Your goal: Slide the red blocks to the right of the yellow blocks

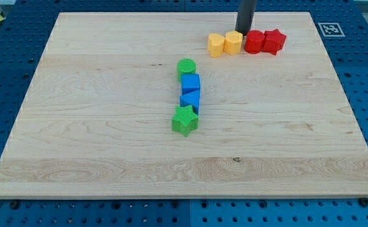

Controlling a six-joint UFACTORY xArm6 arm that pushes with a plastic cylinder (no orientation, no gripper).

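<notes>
Two yellow blocks sit side by side near the view's top: a yellow heart-like block (216,45) and a yellow hexagon (233,42). Just right of them are a red round block (254,41) and a red star (274,41), all four in a row. My tip (242,31) ends just behind the row, at the gap between the yellow hexagon and the red round block. The rod rises out of the view's top.
A column stands mid-board: a green cylinder (186,67), a blue cube (190,83), a blue triangle (191,99) and a green star (184,120). The wooden board (108,145) lies on a blue pegboard. A marker tag (331,28) is at top right.
</notes>
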